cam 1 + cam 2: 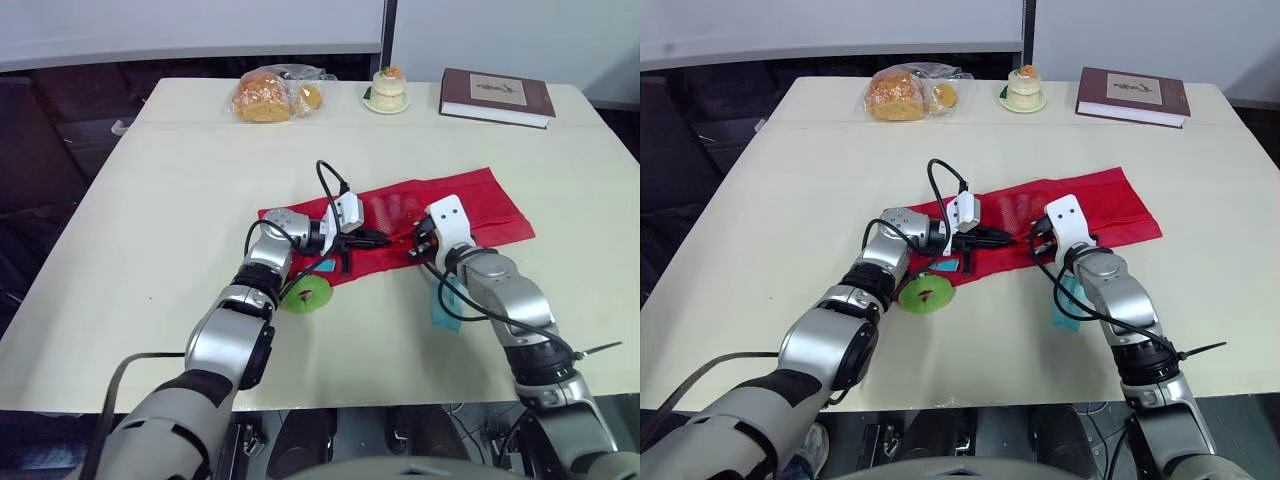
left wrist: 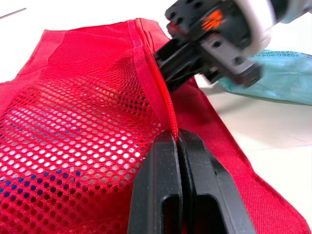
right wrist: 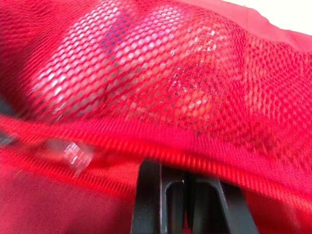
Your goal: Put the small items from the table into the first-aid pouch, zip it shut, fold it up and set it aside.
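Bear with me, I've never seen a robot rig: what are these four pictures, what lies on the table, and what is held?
A humanoid robot with two arms works at a table. The two wide pictures come from its head; the two close ones from cameras on its wrists. The left gripper pinches, and the empty right gripper reaches under, the zipper edge of a red mesh pouch. Beside it lie a green roll and a teal packet; at the far edge, bagged bread, a small cake and a book.
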You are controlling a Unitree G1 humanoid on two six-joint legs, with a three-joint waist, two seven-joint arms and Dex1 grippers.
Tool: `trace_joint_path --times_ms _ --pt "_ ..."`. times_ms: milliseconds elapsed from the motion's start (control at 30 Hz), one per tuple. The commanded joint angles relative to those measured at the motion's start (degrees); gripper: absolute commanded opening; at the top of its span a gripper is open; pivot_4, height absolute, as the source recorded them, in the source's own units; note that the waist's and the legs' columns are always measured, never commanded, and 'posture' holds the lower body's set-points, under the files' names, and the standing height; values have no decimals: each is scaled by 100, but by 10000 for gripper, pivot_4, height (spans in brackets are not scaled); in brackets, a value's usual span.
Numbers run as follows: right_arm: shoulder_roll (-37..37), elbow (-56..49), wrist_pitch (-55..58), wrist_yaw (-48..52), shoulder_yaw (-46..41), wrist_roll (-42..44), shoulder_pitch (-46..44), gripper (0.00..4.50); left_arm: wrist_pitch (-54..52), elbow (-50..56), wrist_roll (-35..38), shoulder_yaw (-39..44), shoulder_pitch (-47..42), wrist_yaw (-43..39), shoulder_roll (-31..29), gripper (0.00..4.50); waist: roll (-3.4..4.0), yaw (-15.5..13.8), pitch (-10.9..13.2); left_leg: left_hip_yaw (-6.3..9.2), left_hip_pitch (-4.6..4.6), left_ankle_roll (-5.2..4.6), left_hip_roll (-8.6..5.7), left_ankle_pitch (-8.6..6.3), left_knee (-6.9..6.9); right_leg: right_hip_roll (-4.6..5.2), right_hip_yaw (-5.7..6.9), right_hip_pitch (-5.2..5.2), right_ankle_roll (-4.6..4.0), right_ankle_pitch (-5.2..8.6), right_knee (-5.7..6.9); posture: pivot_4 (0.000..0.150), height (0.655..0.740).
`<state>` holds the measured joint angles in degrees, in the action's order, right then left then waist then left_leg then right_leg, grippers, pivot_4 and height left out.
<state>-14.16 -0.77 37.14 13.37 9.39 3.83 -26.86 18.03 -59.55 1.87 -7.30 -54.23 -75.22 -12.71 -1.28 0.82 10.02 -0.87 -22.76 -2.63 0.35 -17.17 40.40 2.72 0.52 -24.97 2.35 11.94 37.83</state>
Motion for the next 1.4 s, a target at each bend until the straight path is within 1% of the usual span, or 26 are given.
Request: trace_joint_path --times_ms 33,133,200,300,367,433,533,633,733,767,800,833,900,967,1000,1033,1233,1300,1400 --pt "171 164 -943 -84 -75 -148 -204 394 84 48 -2 -36 -134 -109 36 0 0 2 0 0 0 0 0 0 0 0 0 0 0 0 0 1500 7289" --pt "104 43 -1075 98 -78 -168 -35 394 116 4 -20 -38 -149 -113 12 0 0 -1 0 2 0 0 1 0 0 0 1 -1 0 0 2 1500 7289" --pt "-93 -322 -911 403 -39 -84 213 394 149 -41 -38 -33 -166 -112 -29 0 0 -17 0 3 -1 0 1 0 0 0 1 -1 0 0 1 1500 7289" --pt "-466 -1174 -721 946 -75 187 715 394 220 -122 -76 -9 -203 -79 -109 0 0 -18 0 3 -5 -1 1 0 -1 1 2 -1 0 0 -7 1500 7289" --pt "-780 -1891 -873 1363 -278 494 1155 394 271 -181 -93 18 -232 -83 -184 0 1 -14 1 3 -7 -1 1 -1 -1 0 2 -1 0 0 -11 1500 7289" --pt "-1040 -2483 -1130 1736 -629 866 1585 394 326 -216 -100 27 -239 -138 -276 0 1 -2 1 5 -7 -1 1 -1 -1 0 3 -1 1 1 -10 1500 7289" --pt "-1319 -2992 -1387 2119 -1164 1339 2118 394 408 -243 -118 19 -224 -225 -401 0 0 -1 1 3 1 -1 1 -1 -2 -5 2 1 1 1 -4 1500 7289" --pt "-1707 -3445 -1380 2648 -2108 2104 2861 394 456 -255 -117 45 -181 -386 -592 0 0 -21 1 5 5 0 2 0 -1 -7 2 4 1 1 -3 1500 7289" --pt "-2049 -3751 -1167 3191 -3280 3196 3612 7521 510 -282 -125 70 -136 -505 -782 0 0 -22 1 5 5 0 4 0 -2 -5 2 6 1 1 -4 1500 7289" --pt "-2139 -3803 -1149 3346 -3615 3486 3833 12260 521 -291 -119 80 -125 -541 -831 0 1 -26 1 2 4 0 5 -1 -2 -4 0 6 1 1 -5 1500 7289" --pt "-2229 -3847 -1165 3530 -3975 3746 4085 15746 525 -300 -114 90 -114 -576 -882 0 -1 -16 1 3 8 0 5 -1 -1 -3 1 9 1 1 -5 1500 7289" --pt "-2315 -3885 -1164 3676 -4330 3949 4315 20995 535 -312 -116 93 -104 -604 -936 0 -1 -16 1 3 8 -1 5 -1 -2 -3 0 10 1 1 -7 1500 7289" --pt "-2455 -3947 -1167 3948 -4940 4242 4764 29492 548 -336 -127 96 -86 -650 -1039 0 -1 -25 0 1 11 -1 6 -1 -2 -2 -1 12 2 1 -5 1500 7289" --pt "-2570 -3996 -1150 4159 -5336 4447 5123 38579 565 -360 -136 96 -75 -667 -1104 0 -2 -20 0 1 11 0 10 -1 -2 -6 -1 13 2 1 -9 1500 7289" --pt "-2619 -4019 -1124 4271 -5622 4561 5342 42376 578 -380 -154 89 -74 -655 -1138 0 -2 -21 0 0 14 0 10 -1 -2 -6 -2 14 2 2 -8 1500 7289" --pt "-2662 -4036 -1092 4384 -5936 4684 5572 44106 590 -404 -174 83 -78 -625 -1170 0 -2 -22 0 -1 13 0 11 -1 -2 -6 -2 13 2 2 -8 1500 7289" --pt "-2659 -3972 -1023 4843 -7430 5183 6658 44106 622 -510 -237 77 -157 -460 -1282 0 -6 -37 0 -3 13 0 13 -1 -2 -5 -4 15 3 2 -14 1500 7289" --pt "-2625 -4017 -1015 4879 -7623 5291 6847 44106 609 -504 -225 87 -161 -480 -1307 0 -5 -44 0 -5 12 0 15 -1 -2 -5 -5 14 3 2 -13 1500 7289" --pt "-2603 -4088 -1044 4843 -7682 5373 6987 44106 541 -458 -202 102 -129 -520 -1362 0 -5 -34 0 -6 13 0 17 -1 -2 -5 -6 15 3 3 -15 1500 7289"
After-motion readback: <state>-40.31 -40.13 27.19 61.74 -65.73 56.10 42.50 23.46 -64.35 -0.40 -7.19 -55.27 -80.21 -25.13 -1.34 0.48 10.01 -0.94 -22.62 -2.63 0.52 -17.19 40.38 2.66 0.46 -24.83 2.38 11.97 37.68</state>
